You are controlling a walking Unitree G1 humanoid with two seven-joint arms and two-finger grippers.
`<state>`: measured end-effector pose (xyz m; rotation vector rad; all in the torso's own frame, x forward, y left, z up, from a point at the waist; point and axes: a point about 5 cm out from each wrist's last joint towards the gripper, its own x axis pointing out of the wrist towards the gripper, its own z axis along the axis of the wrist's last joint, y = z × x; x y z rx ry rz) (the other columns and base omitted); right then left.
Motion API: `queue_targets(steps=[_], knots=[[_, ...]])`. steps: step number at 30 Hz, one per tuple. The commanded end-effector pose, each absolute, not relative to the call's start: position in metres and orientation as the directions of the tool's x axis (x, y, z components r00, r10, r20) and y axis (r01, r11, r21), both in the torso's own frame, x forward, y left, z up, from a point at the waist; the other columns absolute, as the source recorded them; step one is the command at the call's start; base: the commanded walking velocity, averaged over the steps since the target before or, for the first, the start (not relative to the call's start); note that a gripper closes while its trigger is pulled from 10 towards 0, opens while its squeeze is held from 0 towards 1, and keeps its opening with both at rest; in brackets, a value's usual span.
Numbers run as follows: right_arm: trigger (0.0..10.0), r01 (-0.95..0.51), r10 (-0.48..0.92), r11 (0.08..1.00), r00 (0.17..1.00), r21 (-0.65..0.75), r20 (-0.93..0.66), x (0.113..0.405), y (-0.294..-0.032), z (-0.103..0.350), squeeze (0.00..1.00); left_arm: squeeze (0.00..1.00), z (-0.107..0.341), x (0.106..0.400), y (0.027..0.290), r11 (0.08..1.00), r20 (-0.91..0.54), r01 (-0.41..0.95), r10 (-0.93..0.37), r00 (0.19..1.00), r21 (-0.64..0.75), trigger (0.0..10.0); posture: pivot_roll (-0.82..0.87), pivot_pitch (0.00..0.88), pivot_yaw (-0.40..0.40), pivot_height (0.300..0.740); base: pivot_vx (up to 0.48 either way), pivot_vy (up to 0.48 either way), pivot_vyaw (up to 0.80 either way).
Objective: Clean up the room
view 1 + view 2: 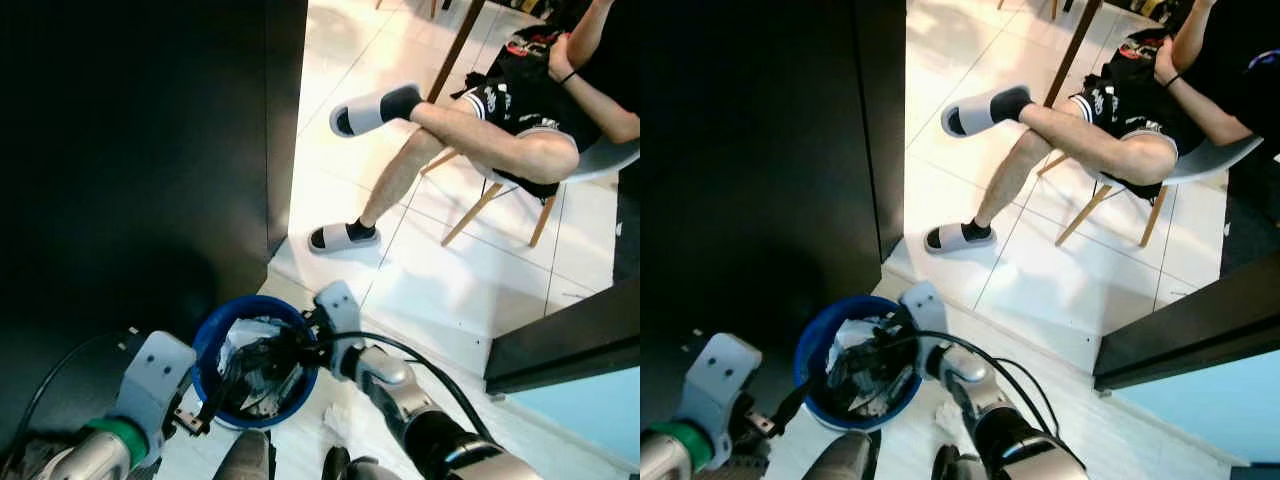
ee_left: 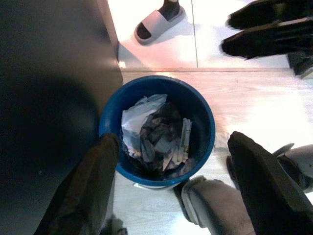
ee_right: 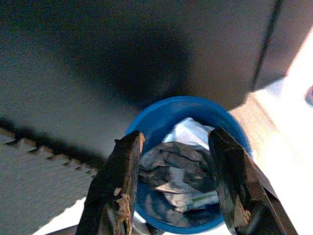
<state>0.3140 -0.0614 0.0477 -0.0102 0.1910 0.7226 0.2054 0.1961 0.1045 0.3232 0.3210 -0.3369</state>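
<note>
Both silver arms are bent inward over a blue bin (image 1: pixel 255 362) that stands on the pale floor (image 1: pixel 440 290) against a dark cabinet (image 1: pixel 130 150). The right gripper (image 1: pixel 292 350) is held directly above the bin's mouth, and in the right wrist view its two black fingers (image 3: pixel 117 186) are spread apart with nothing between them, the crumpled rubbish (image 3: pixel 183 169) lying below the gap. The left gripper (image 1: pixel 200 415) is placed at the bin's near rim, higher than the right one; in the left wrist view its fingers (image 2: pixel 93 191) are likewise parted and empty, straddling the bin. Paper and dark wrappers (image 2: pixel 156 134) are seen inside the bin, though the single pieces are too blurred to be named. Well beyond both grippers, a seated person's crossed legs (image 1: pixel 450 130) in grey slippers (image 1: pixel 342 237) are shown in the head views, on a chair (image 1: pixel 560 170) beside a black counter (image 1: pixel 560 345).
</note>
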Motion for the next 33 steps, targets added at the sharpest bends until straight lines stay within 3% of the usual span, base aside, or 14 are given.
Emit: queue_targets(steps=[1,2,5,7,11,16,33], knots=[[10.0,-0.634,0.635,0.77,0.752,0.072,-0.176,0.309,-0.066,0.041,0.0,0.0,0.094,0.202,0.195,0.892,-0.395,0.374,-0.258,0.882,0.253,10.0,0.33,0.208,-0.027,0.735,0.0,0.0,0.0],[10.0,-0.547,0.543,0.837,0.824,0.023,-0.161,0.308,-0.083,0.038,0.0,0.0,0.087,0.214,0.195,0.897,-0.392,0.341,-0.217,0.894,0.281,10.0,0.27,0.195,-0.022,0.735,0.0,0.0,0.0],[10.0,-0.456,0.453,0.89,0.88,0.008,-0.143,0.307,-0.097,0.037,0.0,0.0,0.082,0.224,0.195,0.912,-0.386,0.304,-0.185,0.904,0.274,10.0,0.22,0.179,-0.019,0.735,0.0,0.0,0.0],[10.0,-0.274,0.271,0.962,0.955,-0.011,-0.118,0.303,-0.124,0.033,0.0,0.0,0.074,0.244,0.191,0.927,-0.377,0.248,-0.131,0.917,0.281,10.0,0.18,0.165,-0.016,0.735,0.0,0.0,0.0],[10.0,-0.149,0.148,0.989,0.985,0.004,-0.085,0.296,-0.145,0.032,0.0,0.0,0.072,0.261,0.179,0.927,-0.362,0.24,-0.127,0.923,0.287,10.0,0.15,0.154,-0.011,0.735,-0.066,0.0,0.0],[10.0,-0.139,0.139,0.99,0.989,0.004,-0.059,0.297,-0.146,0.036,0.0,0.0,0.073,0.267,0.168,0.926,-0.347,0.261,-0.158,0.924,0.272,10.0,0.14,0.15,-0.012,0.735,-0.382,0.0,0.0],[10.0,-0.142,0.142,0.99,0.99,0.003,-0.023,0.304,-0.136,0.047,0.0,0.0,0.066,0.273,0.169,0.93,-0.327,0.235,-0.137,0.935,0.282,10.0,0.15,0.146,-0.016,0.735,-0.427,0.0,0.0]])
